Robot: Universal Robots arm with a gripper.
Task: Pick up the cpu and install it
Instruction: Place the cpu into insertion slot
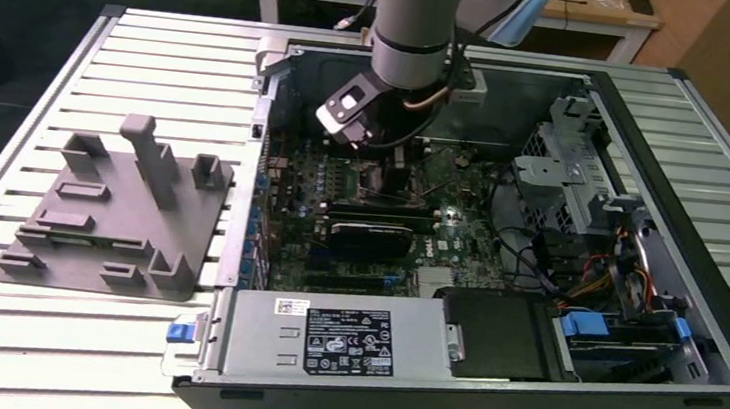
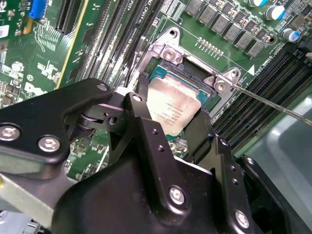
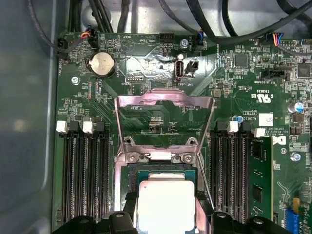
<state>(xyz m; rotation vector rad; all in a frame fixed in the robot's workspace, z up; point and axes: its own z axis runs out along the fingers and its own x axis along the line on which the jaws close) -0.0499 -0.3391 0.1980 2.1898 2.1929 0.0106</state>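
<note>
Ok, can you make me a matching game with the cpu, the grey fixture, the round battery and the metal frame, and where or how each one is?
Things:
1 cpu
2 grey fixture
3 round battery
4 metal frame

Place or state:
A on the slatted table
B flipped open
C held in the tool
D silver circle on the green board

Pairs: 1-C, 2-A, 3-D, 4-B
</note>
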